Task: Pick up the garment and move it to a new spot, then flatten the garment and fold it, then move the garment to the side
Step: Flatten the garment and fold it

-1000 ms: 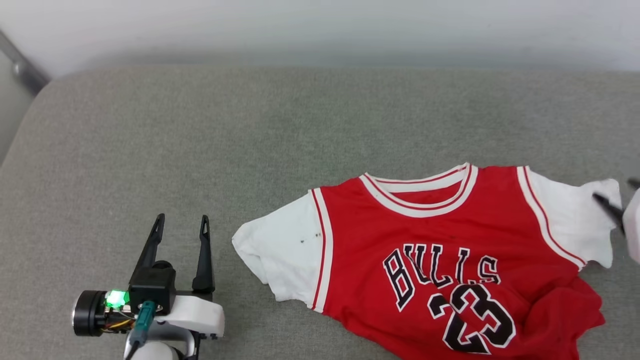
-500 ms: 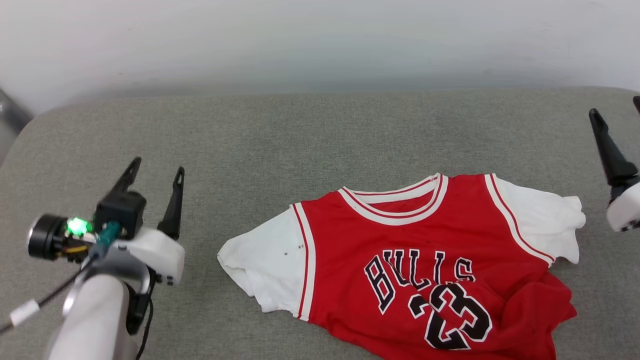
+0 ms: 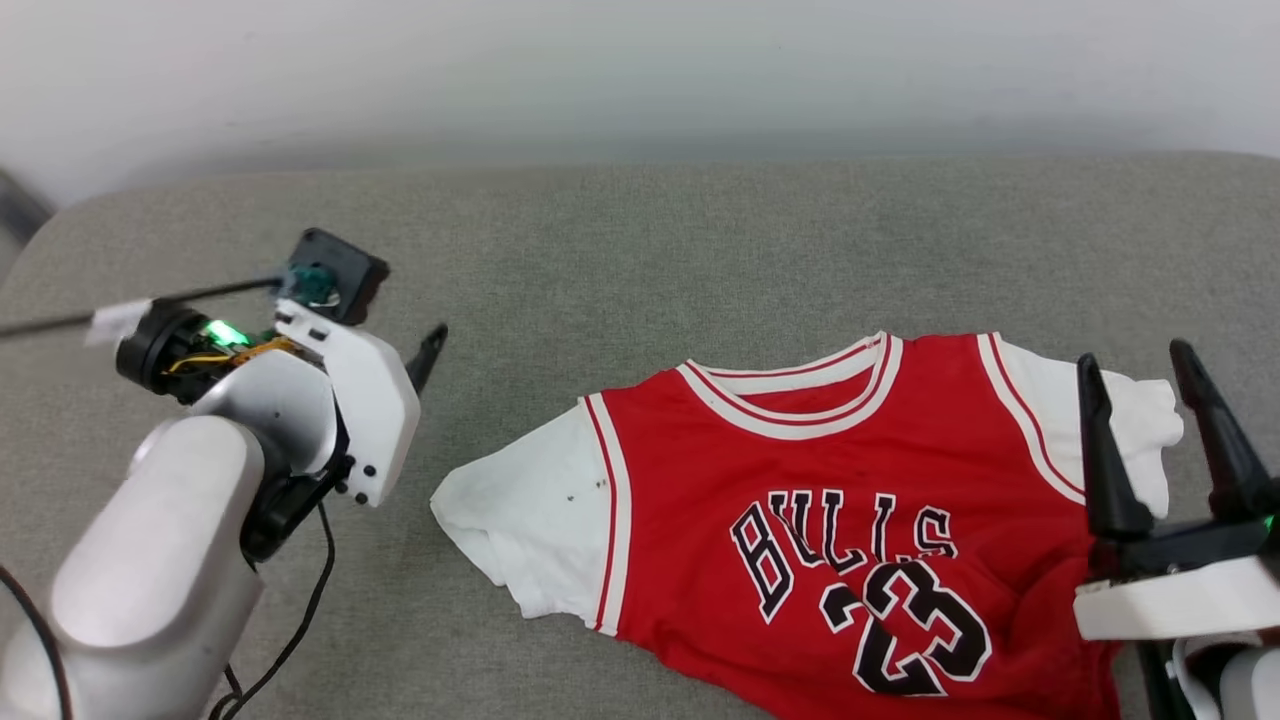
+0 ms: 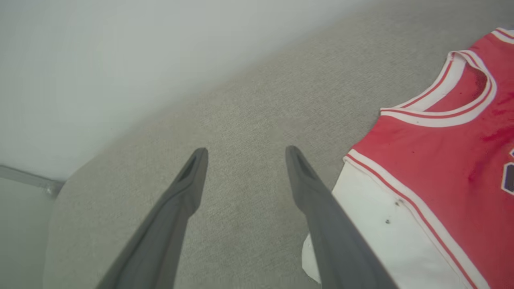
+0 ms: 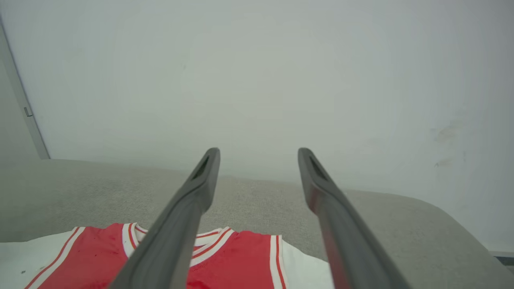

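Observation:
The garment (image 3: 820, 500), a red jersey T-shirt with white sleeves, striped trim and black-and-white chest lettering, lies face up on the grey padded surface (image 3: 620, 260). Its lower right part is rumpled. My left gripper (image 3: 425, 358) hovers left of the left sleeve (image 3: 520, 520), with one fingertip showing past the turned wrist. In the left wrist view the left gripper (image 4: 246, 154) is open over bare surface, with the garment (image 4: 441, 160) to its right. My right gripper (image 3: 1133, 358) stands open at the lower right, its fingers over the right sleeve (image 3: 1150, 440). The right wrist view shows the right gripper (image 5: 259, 154) open above the garment (image 5: 241, 261).
A white wall (image 3: 640, 80) runs behind the surface. The surface's rounded left corner (image 3: 60, 230) lies near my left arm, whose black cable (image 3: 290, 640) trails down. Bare grey surface stretches behind and left of the shirt.
The camera has shifted. My left gripper has lifted and turned toward the shirt's left sleeve. My right gripper has come in from the right edge to stand over the right sleeve. The shirt lies as before.

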